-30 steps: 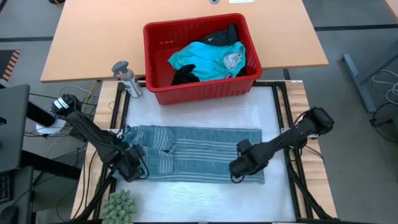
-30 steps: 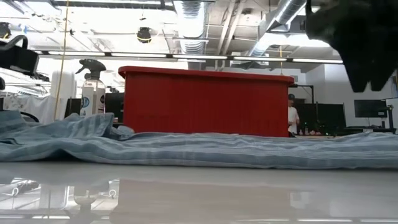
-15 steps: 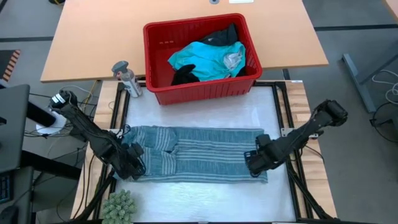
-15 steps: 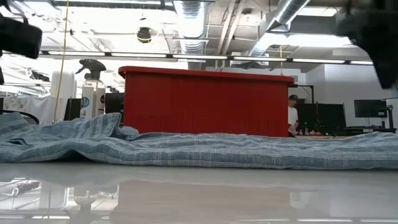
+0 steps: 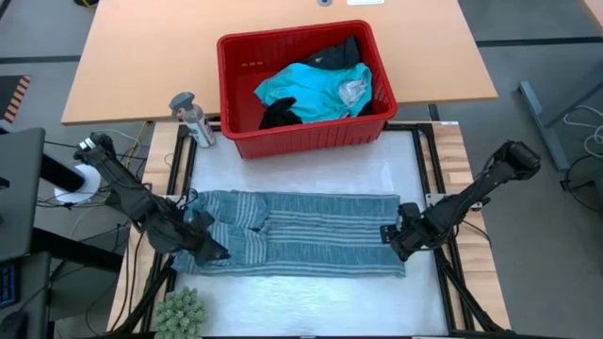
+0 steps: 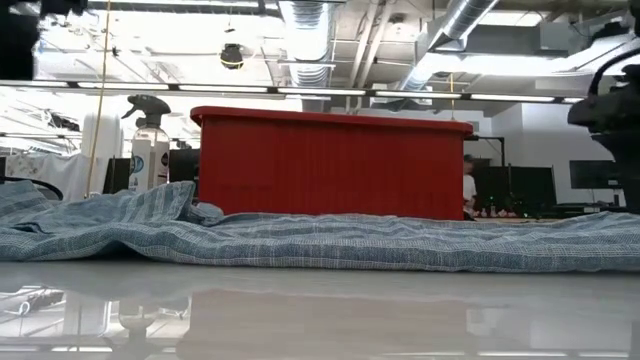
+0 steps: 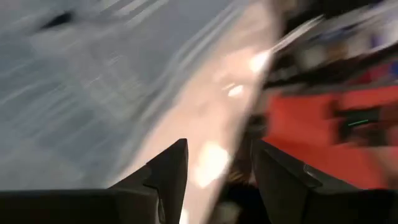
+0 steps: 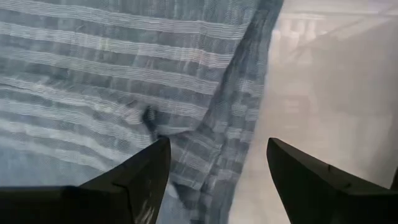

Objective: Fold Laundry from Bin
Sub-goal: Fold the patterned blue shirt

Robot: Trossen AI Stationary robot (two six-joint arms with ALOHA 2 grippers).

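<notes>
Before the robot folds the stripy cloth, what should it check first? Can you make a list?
1. Striped garment spread flat on the white mat: ok, only a few wrinkles near its left end.
2. Left gripper empty: ok, fingers open with nothing between them.
3. Right gripper empty: ok, fingers open over the cloth's right edge.
4. Both grippers at the cloth's ends: ok, left one at the left end, right one at the right end.
5. Red bin clear of the cloth: ok, it sits behind, apart from it.
6. Spray bottle out of the way: ok, it stands on the mat's back left corner.
</notes>
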